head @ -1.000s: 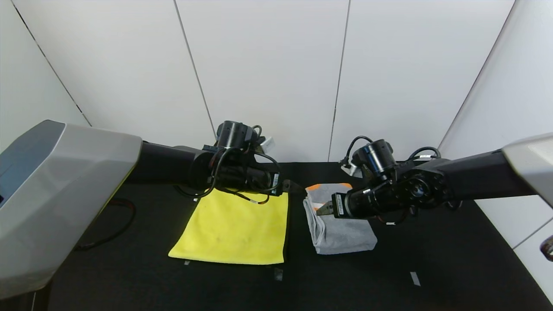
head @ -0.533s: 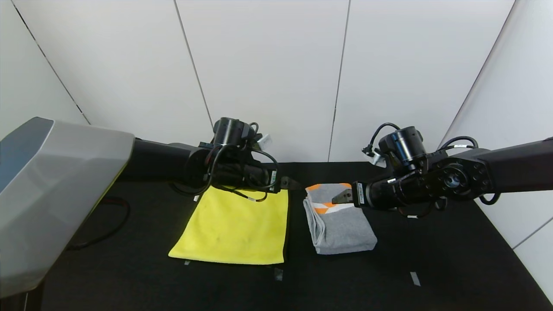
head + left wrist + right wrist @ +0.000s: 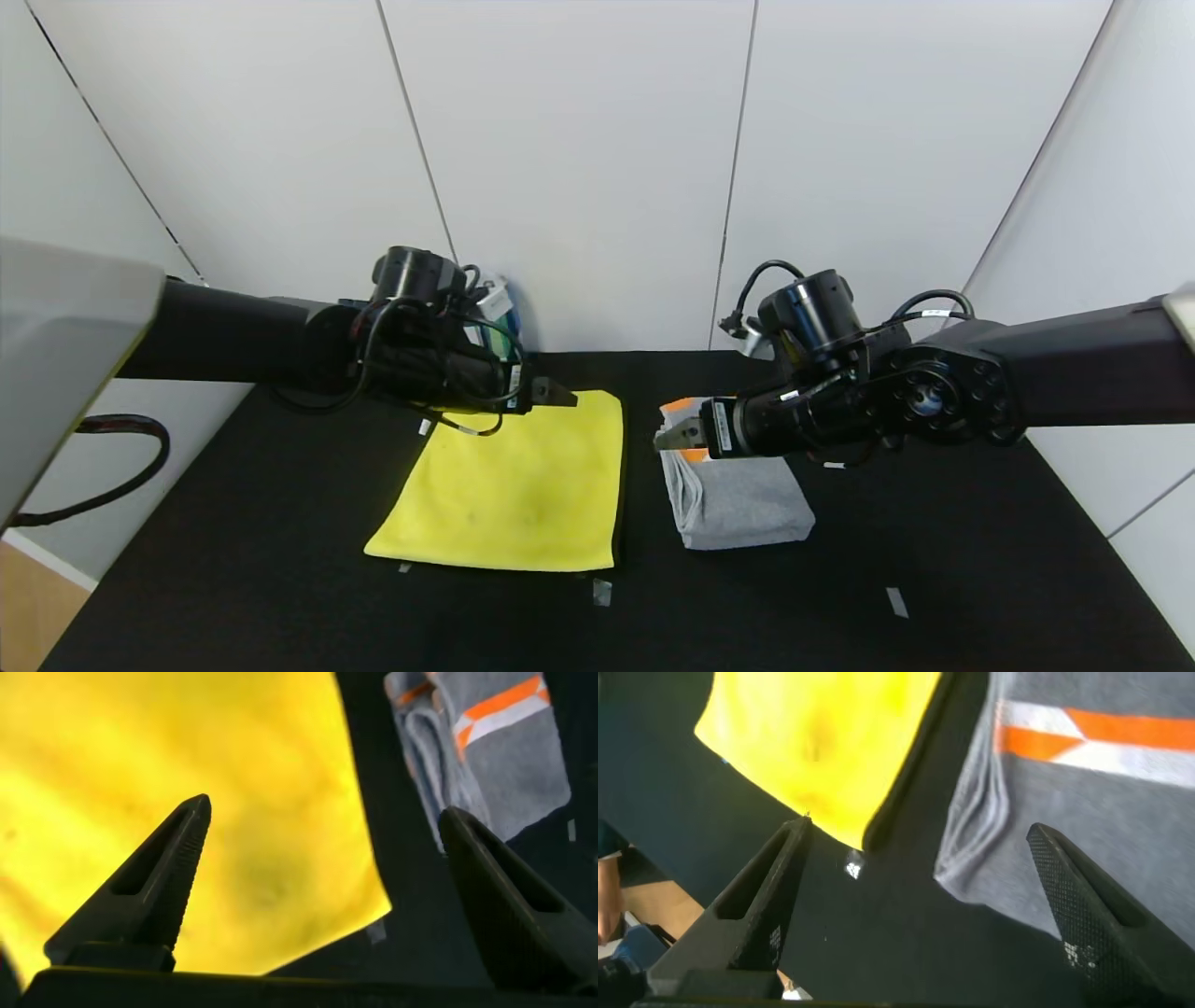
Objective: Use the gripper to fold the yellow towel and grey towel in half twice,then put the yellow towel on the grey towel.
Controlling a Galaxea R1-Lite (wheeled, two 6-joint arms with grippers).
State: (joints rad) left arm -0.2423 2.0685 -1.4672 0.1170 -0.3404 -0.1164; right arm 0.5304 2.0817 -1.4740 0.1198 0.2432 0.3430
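Yellow towel (image 3: 518, 495) lies flat on the black table (image 3: 934, 560), to the robot's left of the grey towel (image 3: 738, 499), the two near each other but apart. The grey towel looks folded into a compact bundle, orange patches at its far end; the yellow one seems folded at most once. Left gripper (image 3: 553, 392) hovers over the yellow towel's far edge, fingers (image 3: 149, 891) spread wide, holding nothing. Right gripper (image 3: 674, 435) hangs above the grey towel's far left corner, likewise open and empty. Step in hand, by my reading: folding the yellow towel. Next move calls for descending onto an edge or corner, pinching it, and carrying it across.
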